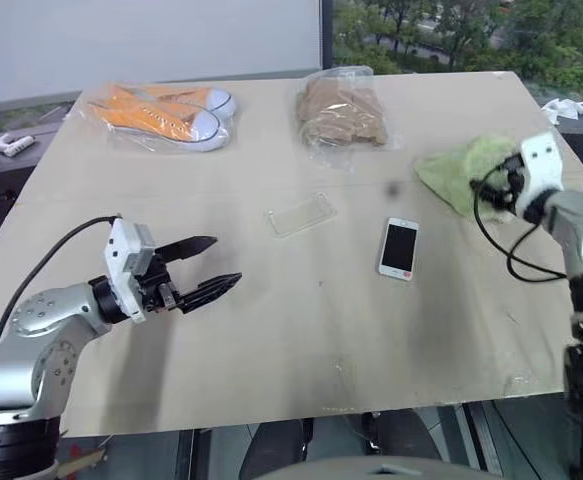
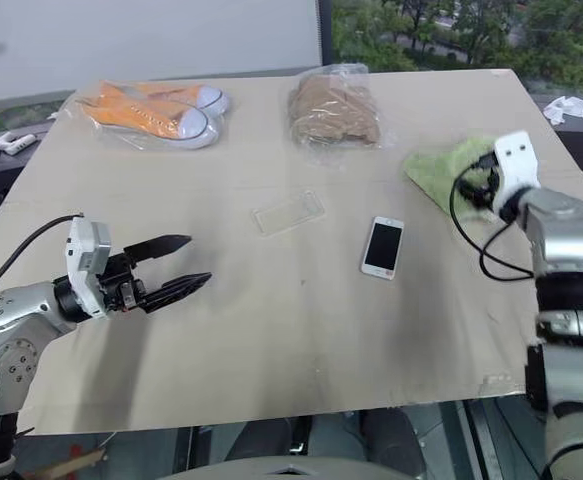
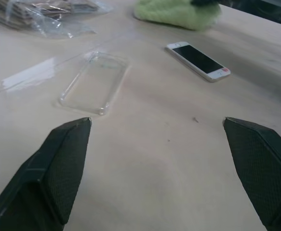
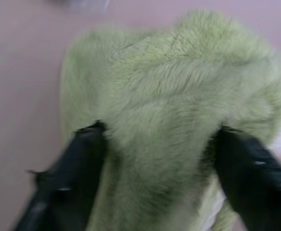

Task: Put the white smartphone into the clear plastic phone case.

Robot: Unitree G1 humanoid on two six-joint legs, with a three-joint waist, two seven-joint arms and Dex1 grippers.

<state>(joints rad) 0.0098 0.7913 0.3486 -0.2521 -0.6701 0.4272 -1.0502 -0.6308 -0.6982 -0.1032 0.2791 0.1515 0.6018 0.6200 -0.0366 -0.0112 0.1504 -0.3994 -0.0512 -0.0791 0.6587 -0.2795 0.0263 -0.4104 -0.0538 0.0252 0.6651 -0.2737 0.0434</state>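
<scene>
Right now the left gripper (image 1: 209, 266) hovers over the near left of the table (image 1: 301, 350), its two black fingers spread wide with nothing between them, aimed across toward the middle. I'd guess it waits there to take one of the two pieces. The right gripper (image 4: 154, 159) is off at the far right, fingers apart on either side of the fluffy green cloth (image 1: 463, 172) without pinching it, which looks like a cloth just set aside to bare the work area.

Out from the hands, one white smartphone (image 1: 399, 248) lies flat, screen up, in the middle right. One clear phone case (image 1: 301, 214) lies just left of it and a little farther away, apart from it and empty, so the fitting is not begun.

Along the far edge are one pair of orange shoes (image 1: 166, 113) in a bag and one bagged brown item (image 1: 341, 110).
</scene>
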